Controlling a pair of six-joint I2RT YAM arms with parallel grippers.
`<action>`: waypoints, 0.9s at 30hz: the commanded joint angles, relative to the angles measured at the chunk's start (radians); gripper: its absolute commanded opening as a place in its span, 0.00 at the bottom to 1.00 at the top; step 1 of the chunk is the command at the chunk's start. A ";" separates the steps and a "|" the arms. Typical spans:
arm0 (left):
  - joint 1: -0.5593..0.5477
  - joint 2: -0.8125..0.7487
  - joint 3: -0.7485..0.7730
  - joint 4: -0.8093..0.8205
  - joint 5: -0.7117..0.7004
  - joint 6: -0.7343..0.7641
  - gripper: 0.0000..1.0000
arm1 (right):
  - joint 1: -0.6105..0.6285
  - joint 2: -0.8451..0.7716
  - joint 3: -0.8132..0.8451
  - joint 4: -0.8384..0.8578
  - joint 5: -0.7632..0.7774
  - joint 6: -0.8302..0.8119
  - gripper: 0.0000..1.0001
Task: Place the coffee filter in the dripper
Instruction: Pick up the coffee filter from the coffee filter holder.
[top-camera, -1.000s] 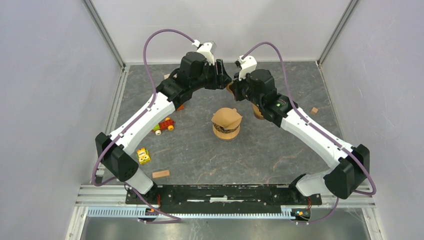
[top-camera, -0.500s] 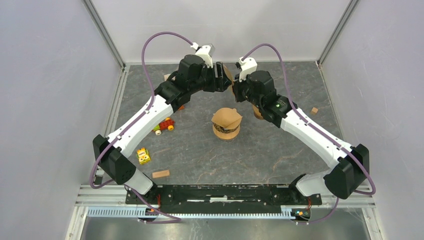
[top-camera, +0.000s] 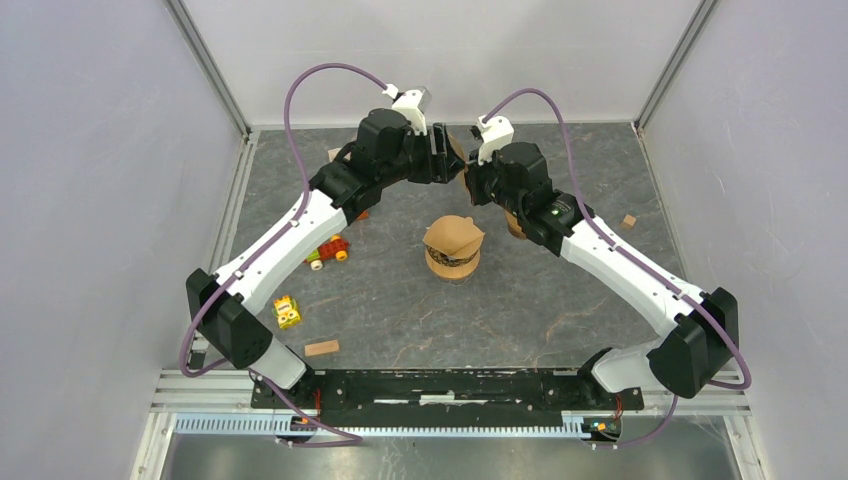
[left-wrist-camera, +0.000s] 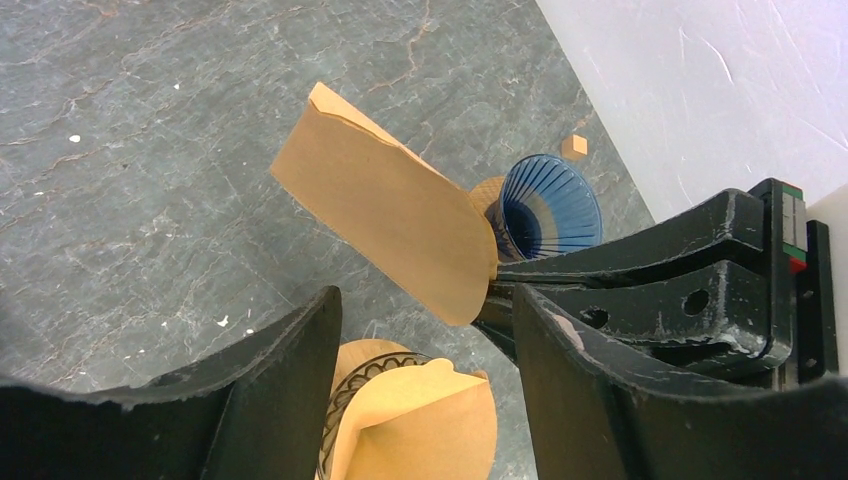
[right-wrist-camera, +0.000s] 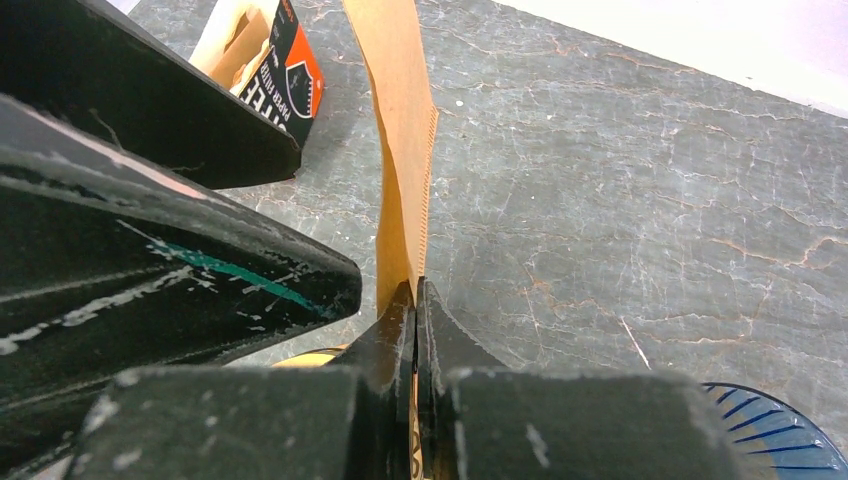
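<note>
Grey slate-look tabletop (top-camera: 560, 300), pale walls (top-camera: 100, 200) — right claw (right-wrist-camera: 415, 292) pinches coffee filter (left-wrist-camera: 385, 205); left claw (left-wrist-camera: 425, 300) agape, empty.

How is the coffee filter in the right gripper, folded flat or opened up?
Folded flat: the coffee filter shows as one flat sheet, pinched edge-on in the right gripper.

Frame edges cut off the blue dripper (right-wrist-camera: 780, 432) and the filter box (right-wrist-camera: 290, 80).
</note>
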 joint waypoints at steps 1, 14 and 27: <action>-0.002 0.017 0.019 0.042 0.012 0.002 0.69 | 0.001 -0.031 -0.001 0.047 -0.002 -0.005 0.00; -0.002 0.040 0.026 0.039 0.007 0.002 0.65 | 0.001 -0.035 -0.001 0.042 -0.009 -0.009 0.00; -0.002 0.053 0.036 0.031 -0.024 0.027 0.54 | 0.000 -0.046 -0.009 0.043 -0.004 -0.009 0.00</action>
